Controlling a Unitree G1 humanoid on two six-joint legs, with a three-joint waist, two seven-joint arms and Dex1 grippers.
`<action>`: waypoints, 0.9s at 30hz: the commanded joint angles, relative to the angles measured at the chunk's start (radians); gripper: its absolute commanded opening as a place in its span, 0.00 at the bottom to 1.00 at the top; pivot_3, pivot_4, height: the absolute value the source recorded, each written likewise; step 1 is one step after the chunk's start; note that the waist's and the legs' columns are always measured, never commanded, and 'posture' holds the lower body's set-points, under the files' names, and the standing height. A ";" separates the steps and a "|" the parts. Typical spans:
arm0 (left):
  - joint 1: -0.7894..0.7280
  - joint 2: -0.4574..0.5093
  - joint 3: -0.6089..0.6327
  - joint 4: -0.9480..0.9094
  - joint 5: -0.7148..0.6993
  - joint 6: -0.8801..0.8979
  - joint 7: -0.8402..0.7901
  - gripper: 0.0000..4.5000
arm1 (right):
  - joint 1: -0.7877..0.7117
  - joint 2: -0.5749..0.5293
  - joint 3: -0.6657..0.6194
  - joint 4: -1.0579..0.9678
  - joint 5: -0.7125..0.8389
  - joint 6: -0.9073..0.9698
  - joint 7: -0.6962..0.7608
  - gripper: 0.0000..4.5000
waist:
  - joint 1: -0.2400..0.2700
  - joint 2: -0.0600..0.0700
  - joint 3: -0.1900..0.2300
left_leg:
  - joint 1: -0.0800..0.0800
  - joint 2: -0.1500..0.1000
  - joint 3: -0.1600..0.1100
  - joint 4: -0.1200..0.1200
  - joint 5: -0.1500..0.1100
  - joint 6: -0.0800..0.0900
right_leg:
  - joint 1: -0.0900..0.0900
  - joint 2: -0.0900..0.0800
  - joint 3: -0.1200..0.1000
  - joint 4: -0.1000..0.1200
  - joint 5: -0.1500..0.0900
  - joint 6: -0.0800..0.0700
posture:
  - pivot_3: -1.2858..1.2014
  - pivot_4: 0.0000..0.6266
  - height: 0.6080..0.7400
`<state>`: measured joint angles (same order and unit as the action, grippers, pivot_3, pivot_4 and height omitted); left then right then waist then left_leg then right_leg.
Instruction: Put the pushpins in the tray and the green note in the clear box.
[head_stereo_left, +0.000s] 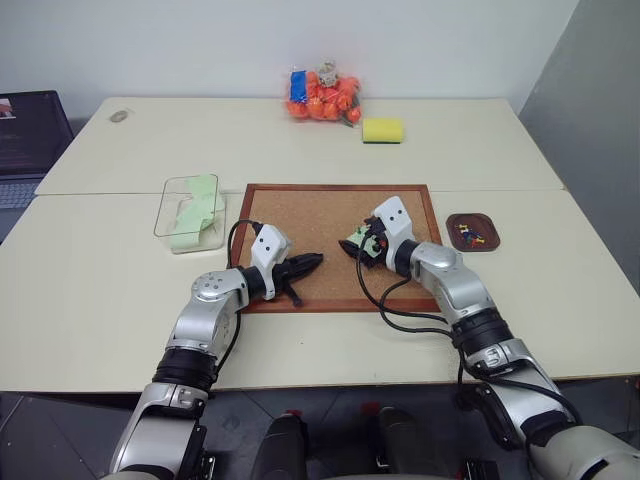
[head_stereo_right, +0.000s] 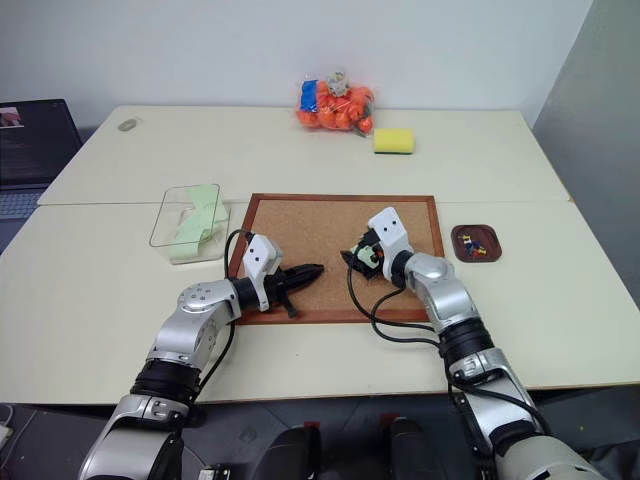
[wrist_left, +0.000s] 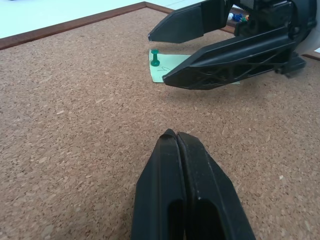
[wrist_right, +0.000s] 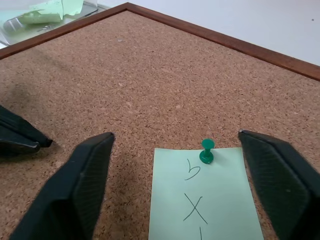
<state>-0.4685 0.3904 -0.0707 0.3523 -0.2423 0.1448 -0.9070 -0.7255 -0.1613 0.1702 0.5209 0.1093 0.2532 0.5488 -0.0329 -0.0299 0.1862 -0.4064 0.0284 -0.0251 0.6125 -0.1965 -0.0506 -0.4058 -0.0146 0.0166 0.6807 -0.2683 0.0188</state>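
A pale green note (wrist_right: 200, 200) with pen marks lies on the corkboard (head_stereo_left: 300, 215), held at its top edge by a green pushpin (wrist_right: 206, 151). My right gripper (wrist_right: 175, 136) is open just above the board, one finger on each side of the pin and note. My left gripper (head_stereo_left: 312, 262) is shut and empty over the board's near left part, pointing toward the note (wrist_left: 165, 67). The dark brown tray (head_stereo_left: 473, 232) sits right of the board with several pushpins in it. The clear box (head_stereo_left: 190, 210) stands left of the board with green paper inside.
A bag of orange balls (head_stereo_left: 322, 95) and a yellow sponge (head_stereo_left: 383, 129) lie at the far side of the table. A laptop (head_stereo_left: 25, 140) sits off the far left. Cables run from both wrists over the board's near edge.
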 joint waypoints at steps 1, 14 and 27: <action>0.018 0.010 0.009 -0.033 -0.002 0.008 -0.001 0.00 | -0.037 0.019 -0.033 0.031 0.001 -0.044 -0.011 0.72 | 0.000 0.000 0.000 | 0.000 0.000 0.000 0.000 0.000 0.000 | 0.000 0.000 0.000 0.000 0.000 0.000 | 0.52 0.24 1.00; 0.013 0.000 0.007 -0.062 -0.003 0.021 0.013 0.00 | -0.091 0.041 -0.064 0.145 -0.017 -0.086 -0.040 0.12 | -0.002 0.000 0.000 | 0.000 0.000 0.000 0.000 0.000 0.000 | 0.000 0.000 0.000 0.000 0.000 0.000 | 0.52 0.24 1.00; 0.015 -0.006 0.009 -0.066 -0.006 0.024 0.029 0.00 | -0.046 0.058 -0.098 0.019 0.045 -0.115 0.025 0.00 | -0.001 0.000 0.000 | 0.000 0.000 0.000 0.000 0.000 0.000 | 0.000 0.000 0.000 0.000 0.000 0.000 | 0.52 0.24 1.00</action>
<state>-0.4542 0.3888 -0.0720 0.3154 -0.2428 0.1687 -0.8837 -0.7659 -0.1138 0.0951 0.6488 0.1037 0.1802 0.5264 -0.0336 -0.0297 0.1863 -0.4065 0.0287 -0.0252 0.6122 -0.1965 -0.0506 -0.4059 -0.0145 0.0166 0.6807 -0.2682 0.0186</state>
